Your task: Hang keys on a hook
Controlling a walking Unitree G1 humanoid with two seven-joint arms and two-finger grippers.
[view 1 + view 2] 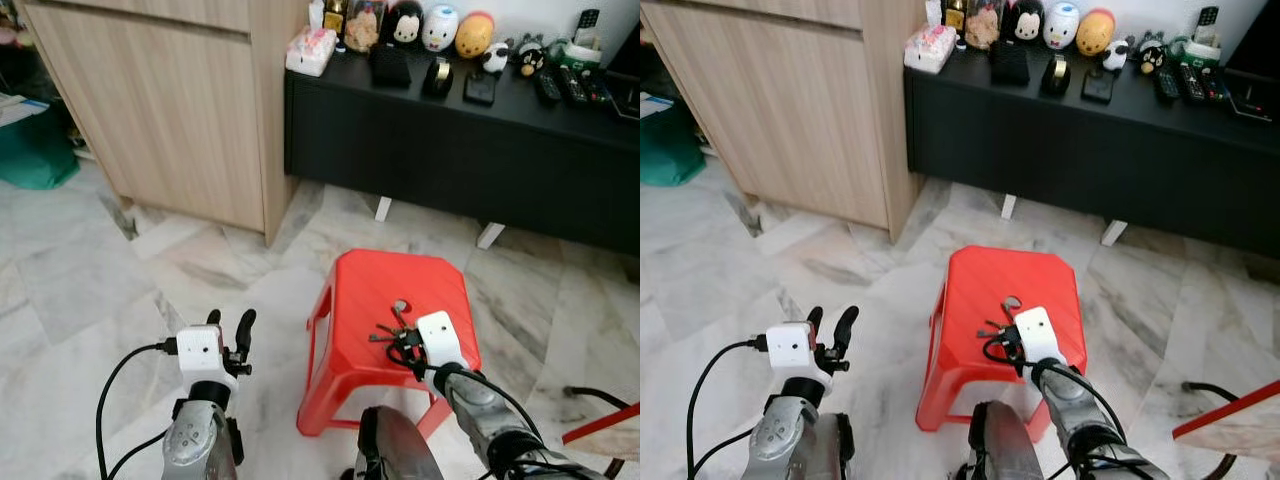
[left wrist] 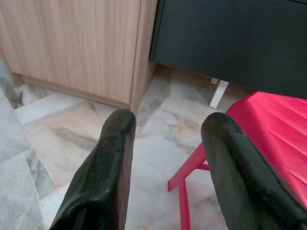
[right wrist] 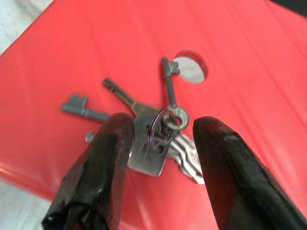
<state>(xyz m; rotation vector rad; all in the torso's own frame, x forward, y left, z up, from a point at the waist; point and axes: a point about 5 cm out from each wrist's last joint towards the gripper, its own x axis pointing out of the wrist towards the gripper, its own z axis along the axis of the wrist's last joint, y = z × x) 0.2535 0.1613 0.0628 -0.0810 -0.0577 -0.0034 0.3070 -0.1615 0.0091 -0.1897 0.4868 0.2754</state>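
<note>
A bunch of grey keys on a ring lies on top of a red plastic stool, close to the small hole in its seat. My right gripper hovers just above the bunch, open, with one black finger on each side of the ring and nothing gripped. In the head view the same gripper sits over the stool's near edge, partly covering the keys. My left gripper is open and holds nothing, at about seat height over the marble floor to the left of the stool.
A tall light-wood cabinet stands at the back left. Beside it is a low black console carrying toy figures, a tissue box and remote controls. A teal bag sits far left, and a red-edged board lies at the lower right.
</note>
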